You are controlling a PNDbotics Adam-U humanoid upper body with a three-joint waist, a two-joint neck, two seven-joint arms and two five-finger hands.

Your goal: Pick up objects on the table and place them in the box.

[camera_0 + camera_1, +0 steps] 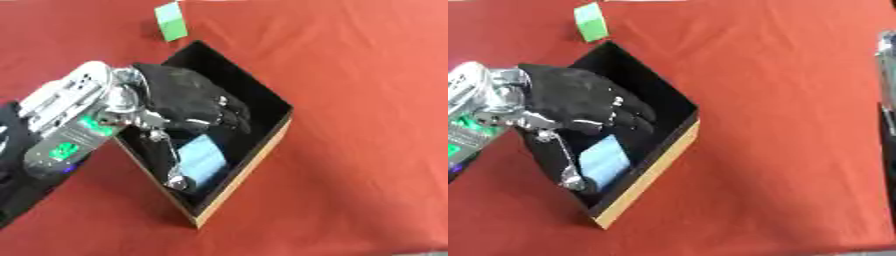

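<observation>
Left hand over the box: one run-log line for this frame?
left hand: over box, fingers relaxed | light blue object: inside box | green block: on table beyond box | right hand: fingers not visible

A black-lined box (262, 145) with pale wooden edges sits askew, left of the frame's centre, open at the top. Inside, toward its lower end, lies a light blue block (206, 160), tilted. A green block (171, 21) stands on the red cloth at upper left, just beyond the box's far corner.
</observation>
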